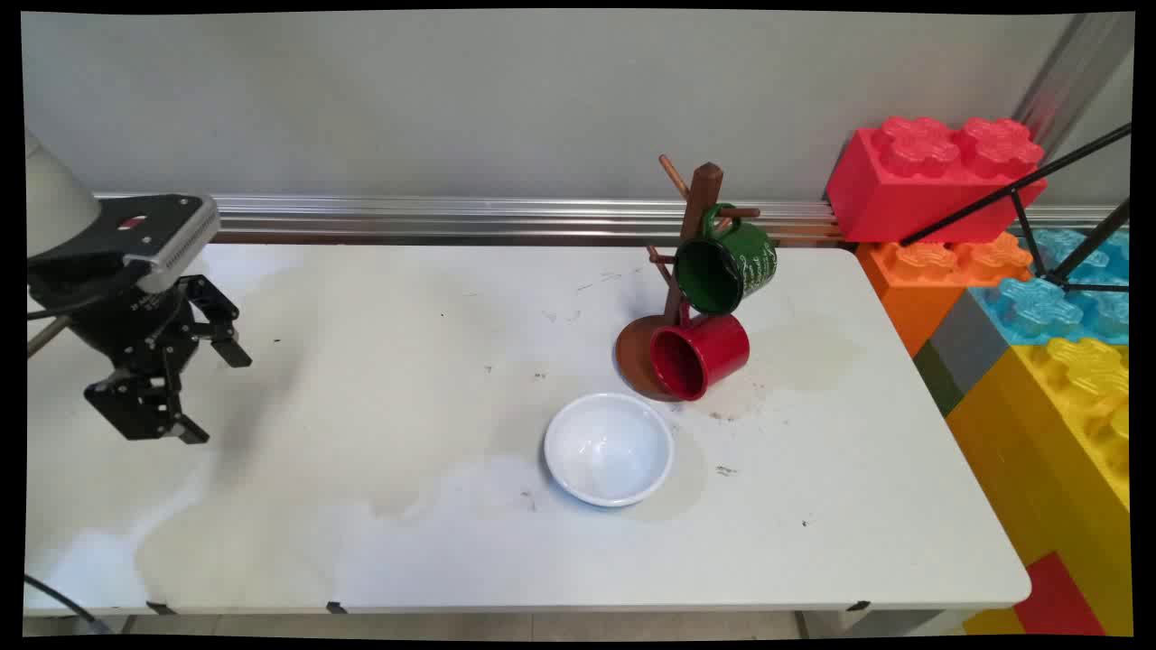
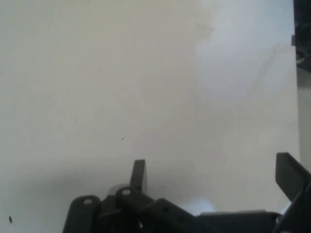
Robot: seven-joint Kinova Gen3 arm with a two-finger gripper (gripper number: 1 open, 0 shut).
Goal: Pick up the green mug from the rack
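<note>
Hovering at the left of the frame, the pincer (image 1: 212, 393) hangs wide and empty above bare white bench (image 1: 379, 506); well apart, right of centre, a white bowl (image 1: 609, 449) sits just below a wooden mug tree (image 1: 691, 262) carrying a green mug (image 1: 725, 268) and red mug (image 1: 700, 355); coloured giant blocks (image 1: 1011, 271) stack at the right, grey wall (image 1: 452, 99) behind.
</note>
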